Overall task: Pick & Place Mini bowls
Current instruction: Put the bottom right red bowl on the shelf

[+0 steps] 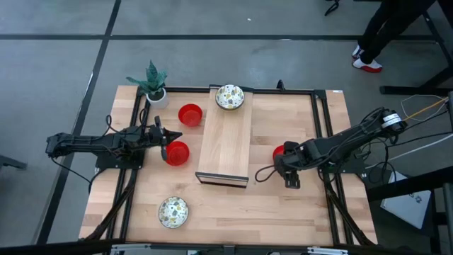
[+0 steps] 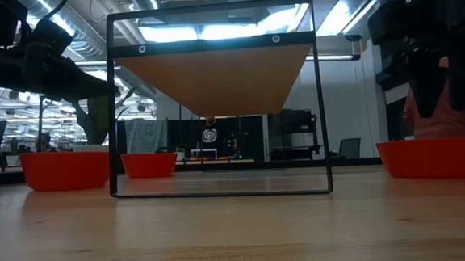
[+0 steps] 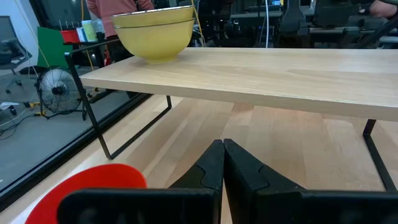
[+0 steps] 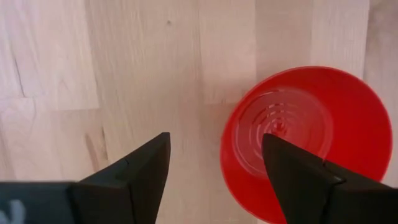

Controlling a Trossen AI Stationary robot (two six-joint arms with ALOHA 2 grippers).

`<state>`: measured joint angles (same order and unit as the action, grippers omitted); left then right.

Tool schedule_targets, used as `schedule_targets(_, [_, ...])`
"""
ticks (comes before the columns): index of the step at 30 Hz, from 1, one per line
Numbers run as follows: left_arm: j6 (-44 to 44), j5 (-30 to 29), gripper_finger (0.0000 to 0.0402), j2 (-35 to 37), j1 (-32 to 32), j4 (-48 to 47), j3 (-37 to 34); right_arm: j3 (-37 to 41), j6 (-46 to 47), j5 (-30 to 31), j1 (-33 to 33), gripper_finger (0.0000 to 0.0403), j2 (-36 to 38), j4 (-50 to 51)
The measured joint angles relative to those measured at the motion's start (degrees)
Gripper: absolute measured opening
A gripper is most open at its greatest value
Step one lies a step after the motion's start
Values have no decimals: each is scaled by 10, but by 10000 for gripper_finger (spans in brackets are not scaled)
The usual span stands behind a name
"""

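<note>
Three red mini bowls and two speckled cream ones show. My right gripper (image 1: 287, 161) (image 4: 214, 155) hangs open above a red bowl (image 4: 308, 143) right of the wooden shelf, one finger over its inside, the other over bare table; in the low view its fingers end above the bowl's rim (image 2: 429, 143). My left gripper (image 1: 172, 136) (image 3: 222, 163) is shut and points at the shelf from between two red bowls (image 1: 190, 115) (image 1: 176, 152). One speckled bowl (image 1: 230, 97) (image 3: 158, 31) stands on the shelf's far end. Another (image 1: 173, 212) rests on the table near the front edge.
A raised wooden shelf (image 1: 225, 142) on thin black legs (image 2: 321, 101) stands mid-table. A small white pot with a green plant (image 1: 154, 85) is at the far left corner. A black frame (image 1: 322, 113) borders the table. A person's legs (image 1: 371, 42) show beyond the far right.
</note>
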<state>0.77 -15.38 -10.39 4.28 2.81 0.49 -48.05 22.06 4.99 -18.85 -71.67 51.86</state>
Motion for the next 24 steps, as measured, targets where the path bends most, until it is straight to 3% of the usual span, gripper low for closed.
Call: schedule_targets(24, [0,0,4,0,0,0,0,96,-19,5,18,253,-12,-33])
